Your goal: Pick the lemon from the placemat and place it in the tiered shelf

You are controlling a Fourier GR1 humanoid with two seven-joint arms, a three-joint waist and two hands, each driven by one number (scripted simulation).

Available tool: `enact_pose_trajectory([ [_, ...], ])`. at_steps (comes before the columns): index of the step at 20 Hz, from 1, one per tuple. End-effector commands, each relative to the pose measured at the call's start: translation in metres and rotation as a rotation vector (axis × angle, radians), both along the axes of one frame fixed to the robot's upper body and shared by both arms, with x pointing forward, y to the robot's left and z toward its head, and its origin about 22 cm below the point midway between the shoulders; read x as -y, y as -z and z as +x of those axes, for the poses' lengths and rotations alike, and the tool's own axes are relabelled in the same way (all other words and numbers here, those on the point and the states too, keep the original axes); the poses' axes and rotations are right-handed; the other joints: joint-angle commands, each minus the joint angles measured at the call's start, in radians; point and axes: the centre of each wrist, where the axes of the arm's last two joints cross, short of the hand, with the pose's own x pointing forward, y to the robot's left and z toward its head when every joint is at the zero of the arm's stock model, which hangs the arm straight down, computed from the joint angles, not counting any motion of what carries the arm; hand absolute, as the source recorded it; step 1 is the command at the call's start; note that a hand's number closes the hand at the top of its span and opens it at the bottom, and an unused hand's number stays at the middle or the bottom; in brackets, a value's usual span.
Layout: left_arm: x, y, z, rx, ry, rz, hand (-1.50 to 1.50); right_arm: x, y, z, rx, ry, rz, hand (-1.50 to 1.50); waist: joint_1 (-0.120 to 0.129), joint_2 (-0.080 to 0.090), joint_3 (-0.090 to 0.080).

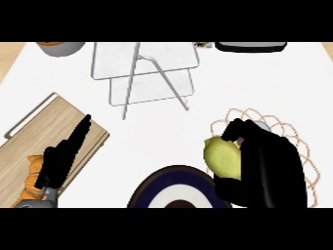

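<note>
Lemon [223,157] is found at the left edge of the woven placemat [295,132], on the right side of the white surface [270,83]. It is enclosed by the right robot hand [270,166], whose fingers are curled over its top and whose thumb is bent under its lower end, so that only its left flank is shown. Whether the lemon is lifted or resting on the placemat cannot be told. The tiered shelf [146,66] is set well apart, at the far middle of the surface. A dark plate [170,188] with white rings is seen just beside the lemon, at the near edge. The left robot hand [59,158] is held open, fingers straight, with nothing in it, over a wooden board [46,127] on which an orange item [33,176] is laid.
</note>
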Motion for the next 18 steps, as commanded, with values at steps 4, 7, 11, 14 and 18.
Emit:
enact_pose_trajectory([
  [4,0.004,0.004,-0.001,-0.044,-0.004,-0.009,0.00,-0.018,-0.074,0.021,0.163,0.030,0.138,1.50,0.004,0.006,-0.001],
  [7,0.013,0.005,-0.002,-0.027,-0.006,0.009,0.00,-0.028,-0.101,0.048,0.175,0.064,0.124,1.50,0.007,0.006,-0.002],
  [11,0.001,0.010,-0.005,-0.043,-0.007,0.016,0.00,-0.031,-0.114,0.093,0.187,0.082,0.115,1.50,0.006,0.008,-0.002],
  [14,0.020,0.003,0.006,-0.033,0.014,0.005,0.00,-0.045,-0.124,0.128,0.199,0.106,0.077,1.50,0.014,0.012,-0.002],
  [18,0.012,-0.013,-0.001,-0.022,0.017,0.005,0.00,-0.039,-0.130,0.167,0.171,0.099,0.115,1.50,0.019,0.010,-0.001],
])
